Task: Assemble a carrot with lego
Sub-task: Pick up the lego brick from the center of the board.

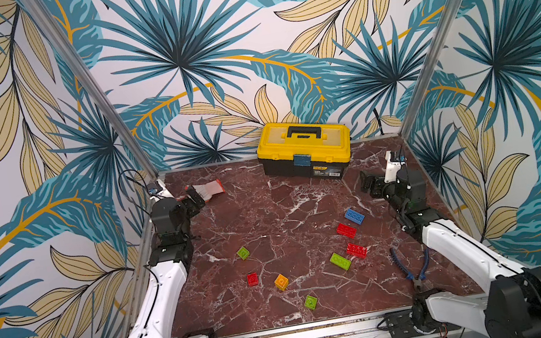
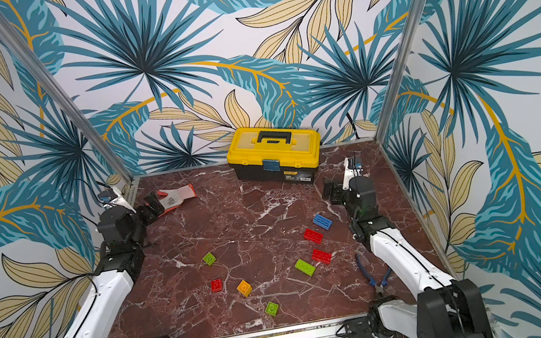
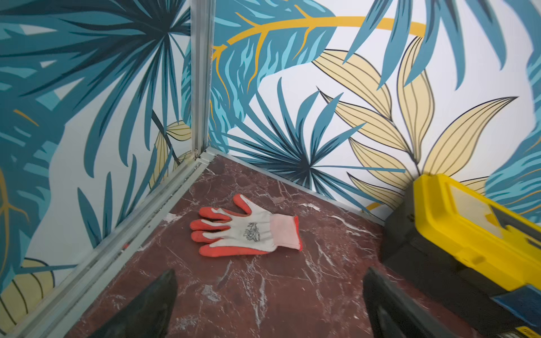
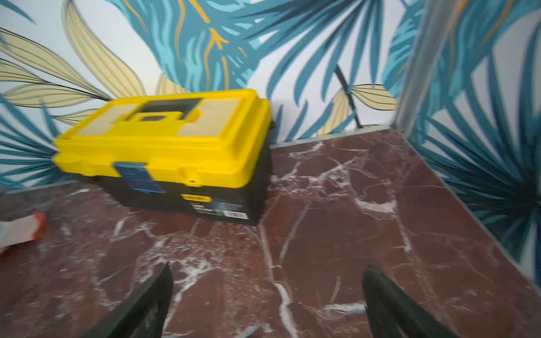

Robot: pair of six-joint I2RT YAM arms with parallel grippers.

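Yellow toolbox [image 1: 304,151], glove [image 3: 248,231], pliers [image 1: 412,267] near loose lego [image 1: 340,261]; left gripper [image 3: 270,272], right gripper [image 4: 268,266] agape, seemingly empty.

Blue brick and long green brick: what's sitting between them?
Two red bricks lie between the blue brick and the long green brick, in both top views.

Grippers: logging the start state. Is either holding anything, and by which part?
Nothing is held: left gripper and right gripper stand open and empty; the lego lies loose.
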